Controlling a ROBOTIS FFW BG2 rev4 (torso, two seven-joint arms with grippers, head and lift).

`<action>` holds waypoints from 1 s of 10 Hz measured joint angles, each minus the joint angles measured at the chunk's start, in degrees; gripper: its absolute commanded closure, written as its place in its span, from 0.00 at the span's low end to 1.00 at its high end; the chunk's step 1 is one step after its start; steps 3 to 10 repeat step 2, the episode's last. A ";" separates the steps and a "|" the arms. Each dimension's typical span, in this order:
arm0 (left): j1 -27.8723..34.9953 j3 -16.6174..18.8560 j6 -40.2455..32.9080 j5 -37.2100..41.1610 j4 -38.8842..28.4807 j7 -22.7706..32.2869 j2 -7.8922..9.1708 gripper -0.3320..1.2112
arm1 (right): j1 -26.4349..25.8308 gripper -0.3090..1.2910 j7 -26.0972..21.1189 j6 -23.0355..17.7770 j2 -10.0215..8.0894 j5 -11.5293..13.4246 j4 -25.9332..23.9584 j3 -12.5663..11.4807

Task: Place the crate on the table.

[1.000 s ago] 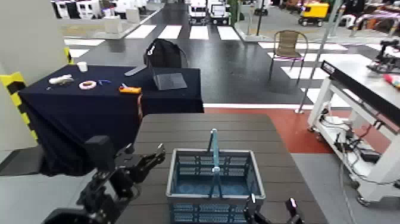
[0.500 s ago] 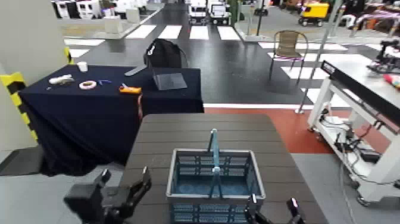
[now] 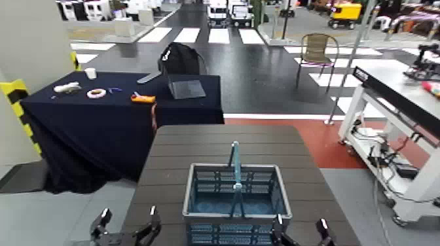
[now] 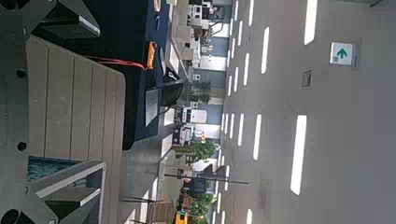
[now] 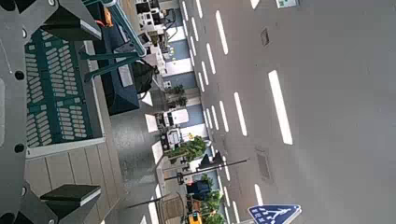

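The blue-grey lattice crate [image 3: 234,199] with its upright teal handle [image 3: 234,167] stands on the near part of the dark brown slatted table [image 3: 222,144]. My left gripper [image 3: 127,224] is open and empty at the bottom edge of the head view, left of the crate and over the table's left edge. My right gripper [image 3: 299,230] is open and empty at the crate's near right corner. The right wrist view shows the crate [image 5: 56,89] between that gripper's spread fingers [image 5: 70,198]. The left wrist view shows a crate corner [image 4: 51,173] and table planks [image 4: 75,93].
A navy-draped table [image 3: 98,111] with small items and a laptop stands behind on the left. A white-framed workbench [image 3: 399,98] is on the right. A chair [image 3: 319,52] stands farther back. Grey floor lies on both sides of the brown table.
My left arm has pulled back from beside the crate's left side to the bottom edge of the head view. The crate and right gripper have not moved.
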 measured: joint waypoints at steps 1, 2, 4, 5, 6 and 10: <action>0.25 0.02 0.13 -0.29 -0.23 0.00 0.08 0.29 | 0.01 0.28 0.00 0.10 0.03 0.09 -0.02 0.00; 0.24 -0.05 0.23 -0.36 -0.25 0.00 0.08 0.29 | 0.02 0.28 0.00 0.16 0.05 0.39 -0.07 -0.04; 0.24 -0.05 0.23 -0.36 -0.25 0.00 0.08 0.29 | 0.02 0.28 0.00 0.16 0.05 0.39 -0.07 -0.04; 0.24 -0.05 0.23 -0.36 -0.25 0.00 0.08 0.29 | 0.02 0.28 0.00 0.16 0.05 0.39 -0.07 -0.04; 0.24 -0.05 0.23 -0.36 -0.25 0.00 0.08 0.29 | 0.02 0.28 0.00 0.16 0.05 0.39 -0.07 -0.04; 0.24 -0.05 0.23 -0.36 -0.25 0.00 0.08 0.29 | 0.02 0.28 0.00 0.16 0.05 0.39 -0.07 -0.04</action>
